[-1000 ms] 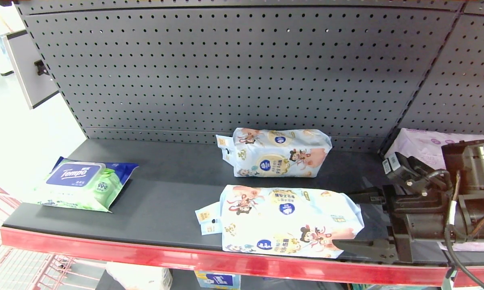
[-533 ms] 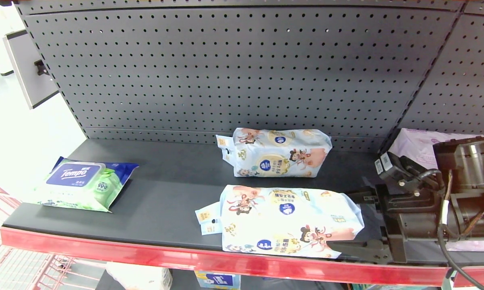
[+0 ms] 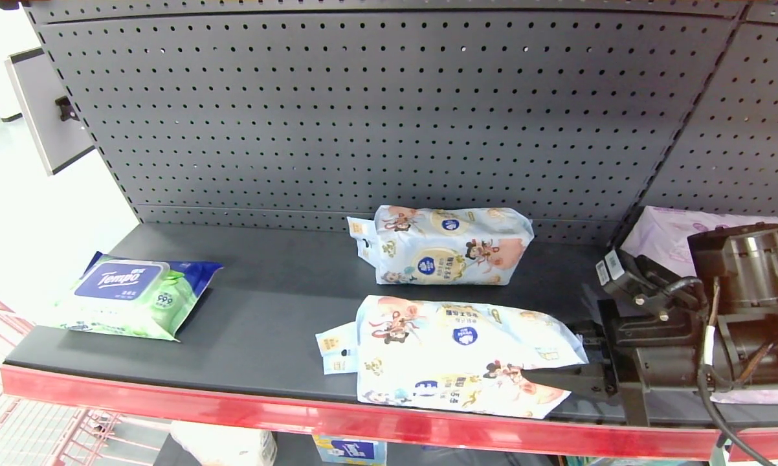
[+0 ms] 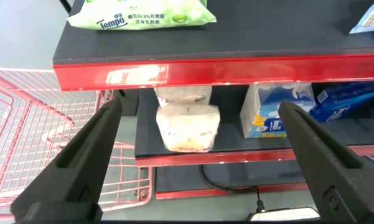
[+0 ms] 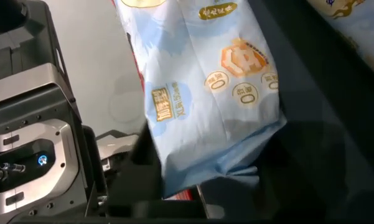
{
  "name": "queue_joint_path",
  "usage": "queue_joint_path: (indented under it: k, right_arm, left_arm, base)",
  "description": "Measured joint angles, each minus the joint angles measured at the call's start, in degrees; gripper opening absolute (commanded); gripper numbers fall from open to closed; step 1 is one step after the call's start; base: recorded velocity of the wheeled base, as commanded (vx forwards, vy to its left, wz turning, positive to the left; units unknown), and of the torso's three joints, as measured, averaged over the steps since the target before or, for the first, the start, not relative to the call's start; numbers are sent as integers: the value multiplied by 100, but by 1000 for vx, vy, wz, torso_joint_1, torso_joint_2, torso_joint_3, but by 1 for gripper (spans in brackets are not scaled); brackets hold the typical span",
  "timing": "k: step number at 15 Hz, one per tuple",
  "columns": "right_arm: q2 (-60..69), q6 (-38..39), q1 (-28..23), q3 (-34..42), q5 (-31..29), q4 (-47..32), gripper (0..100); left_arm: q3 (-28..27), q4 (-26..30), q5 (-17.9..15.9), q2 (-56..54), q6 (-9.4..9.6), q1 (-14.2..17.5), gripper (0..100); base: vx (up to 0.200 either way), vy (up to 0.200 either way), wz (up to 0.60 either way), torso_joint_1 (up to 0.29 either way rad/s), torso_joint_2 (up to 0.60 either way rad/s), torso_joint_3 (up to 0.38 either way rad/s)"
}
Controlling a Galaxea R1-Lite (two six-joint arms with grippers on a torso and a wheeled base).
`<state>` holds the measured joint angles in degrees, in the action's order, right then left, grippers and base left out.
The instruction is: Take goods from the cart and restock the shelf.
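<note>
Right gripper (image 3: 552,355): we've got jaws pinching the front tissue pack (image 3: 454,353) at its 3 o'clock end, likely straightening it.
Left gripper (image 4: 200,106): jaws spread, holding nothing.

The green wipes pack (image 3: 130,294) left of the front tissue pack (image 3: 460,353) bears a white brand word on its blue lid and a three-digit figure; the latter reads 999
</note>
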<state>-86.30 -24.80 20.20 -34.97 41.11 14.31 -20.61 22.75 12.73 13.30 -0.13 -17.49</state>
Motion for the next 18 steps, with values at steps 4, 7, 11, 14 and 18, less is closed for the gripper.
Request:
queue_joint_path:
  k: [4,7,11,14,18]
  right_arm:
    - [88,-5,-2,59,-2,-22,0]
    - [165,4,-11,85,0,-35,0]
    - [217,-2,-24,94,6,-49,0]
    - [254,-5,-52,229,-2,-6,0]
    - [273,-7,-124,279,9,-11,0]
  left_arm:
    - [15,2,-1,-5,-2,0,100]
    - [33,0,0,-2,0,0,100]
    - [63,-4,0,-7,-2,0,100]
    - [66,-6,-1,-7,-2,0,100]
    - [67,-6,0,-11,-2,0,100]
  base:
    - [0,0,0,0,0,0]
    - [0,0,0,0,0,0]
    - [0,0,0,0,0,0]
    - [0,0,0,0,0,0]
    - [0,0,0,0,0,0]
